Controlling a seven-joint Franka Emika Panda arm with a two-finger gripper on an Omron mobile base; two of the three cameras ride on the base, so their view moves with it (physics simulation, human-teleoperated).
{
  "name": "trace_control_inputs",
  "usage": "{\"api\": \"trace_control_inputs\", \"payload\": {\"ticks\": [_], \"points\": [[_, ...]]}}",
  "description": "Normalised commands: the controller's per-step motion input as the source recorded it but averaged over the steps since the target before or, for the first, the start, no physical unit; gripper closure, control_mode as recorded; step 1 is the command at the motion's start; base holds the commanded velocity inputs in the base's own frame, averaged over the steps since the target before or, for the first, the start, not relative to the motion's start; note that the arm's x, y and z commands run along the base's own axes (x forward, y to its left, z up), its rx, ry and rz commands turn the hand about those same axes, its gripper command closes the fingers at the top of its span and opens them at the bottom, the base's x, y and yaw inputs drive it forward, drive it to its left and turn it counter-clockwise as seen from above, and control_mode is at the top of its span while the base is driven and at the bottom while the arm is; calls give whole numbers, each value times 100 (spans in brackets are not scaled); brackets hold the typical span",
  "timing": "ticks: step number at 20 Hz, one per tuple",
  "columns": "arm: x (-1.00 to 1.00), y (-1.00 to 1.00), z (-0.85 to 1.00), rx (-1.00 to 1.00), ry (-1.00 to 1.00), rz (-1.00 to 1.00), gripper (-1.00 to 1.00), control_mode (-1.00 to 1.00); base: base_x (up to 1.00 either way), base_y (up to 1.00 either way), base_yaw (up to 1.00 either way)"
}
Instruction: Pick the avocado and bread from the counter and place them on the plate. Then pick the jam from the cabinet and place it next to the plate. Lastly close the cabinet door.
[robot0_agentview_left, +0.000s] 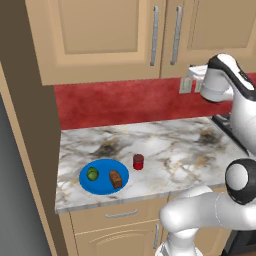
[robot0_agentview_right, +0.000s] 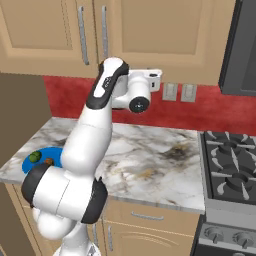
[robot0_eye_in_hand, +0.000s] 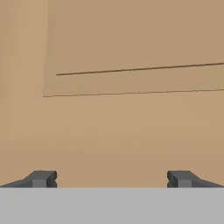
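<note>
Blue plate (robot0_agentview_left: 102, 186) sits lower left of the left base pic, on the marble counter (robot0_agentview_left: 170, 150). Avocado (robot0_agentview_left: 92, 174) & bread (robot0_agentview_left: 116, 179) lie on it, side by side. Red jam (robot0_agentview_left: 138, 161) stands just right of the plate, not touching. Cabinet door (robot0_agentview_left: 100, 35) up top looks closed. Gripper (robot0_eye_in_hand: 111, 178) faces tan wood in the hand pic, jaws wide, holding nothing.

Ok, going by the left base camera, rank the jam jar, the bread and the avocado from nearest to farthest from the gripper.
The open gripper faces a cabinet door, up at the right in the left base view.
1. jam jar, on the counter just right of the plate.
2. bread, right half of the plate.
3. avocado, left half of the plate.
</note>
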Motion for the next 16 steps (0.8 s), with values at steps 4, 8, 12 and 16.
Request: {"api": "trace_control_inputs", "payload": {"ticks": [4, 8, 12, 16], "points": [[23, 100, -4, -3, -6, -15, -100, -100, 0, 0, 0], [9, 100, 0, -1, 0, -13, -100, -100, 0, 0, 0], [19, 100, 0, 0, 0, -10, -100, -100, 0, 0, 0], [33, 77, 0, 1, 10, -5, -100, -100, 0, 0, 0]]}}
